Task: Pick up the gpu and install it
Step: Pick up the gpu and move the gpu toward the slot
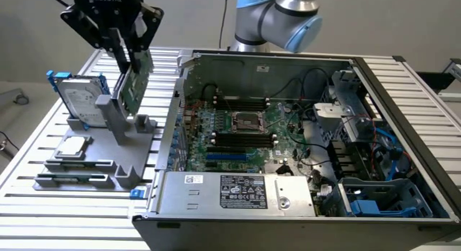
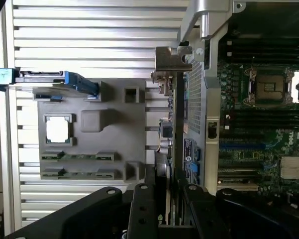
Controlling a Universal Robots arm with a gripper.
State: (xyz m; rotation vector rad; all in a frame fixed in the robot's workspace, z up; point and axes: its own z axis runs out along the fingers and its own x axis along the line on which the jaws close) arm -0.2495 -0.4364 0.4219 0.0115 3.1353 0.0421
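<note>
Two fingers (image 1: 117, 50) grip the upright gpu (image 1: 134, 83) between the hard drive (image 1: 78, 100) and the open case (image 1: 177, 108).

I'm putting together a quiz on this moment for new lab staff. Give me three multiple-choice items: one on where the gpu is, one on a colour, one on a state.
1. Where is the gpu?
A. seated in the motherboard
B. in the pincer, above the grey fixture
C. in a person's hand
2. The hard drive has rails that are:
A. red
B. blue
C. yellow
3. The computer case is:
A. open
B. closed
C. upside down

Answers:
1. B, the pincer grips its top edge outside the case.
2. B, blue strips flank the silver drive.
3. A, the motherboard lies exposed.
</note>
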